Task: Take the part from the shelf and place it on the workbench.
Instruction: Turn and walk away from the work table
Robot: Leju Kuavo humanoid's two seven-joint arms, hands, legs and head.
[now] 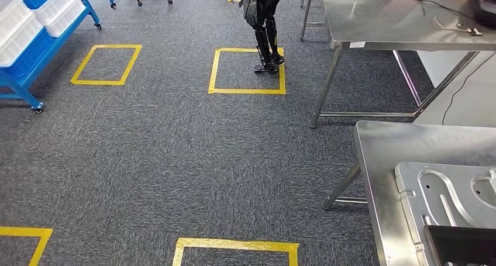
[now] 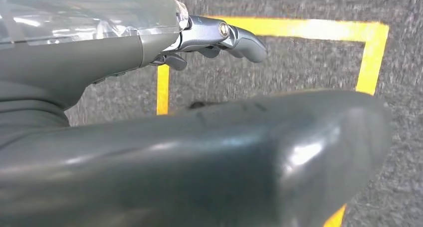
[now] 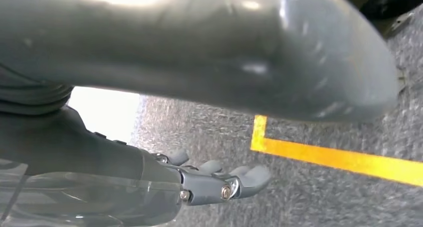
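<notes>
Both your hands hang empty with fingers loosely apart, left hand (image 2: 209, 37) and right hand (image 3: 214, 179), over carpet since you're mid-walk. The shelf (image 1: 35, 32) sits at ten o'clock, the workbench (image 1: 380, 155) at four o'clock. Can't tell which part you're after.

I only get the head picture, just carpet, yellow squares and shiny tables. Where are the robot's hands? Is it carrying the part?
Observer: The left hand hangs over the carpet, holding nothing.
Operator: And the other hand?
Observer: The right hand also holds nothing, with its fingers apart.
Operator: What's under them?
Observer: In the left wrist view, a yellow taped square lies on the floor beyond the hand.
Operator: And on the right?
Observer: A yellow tape line crosses the carpet there too.
</notes>
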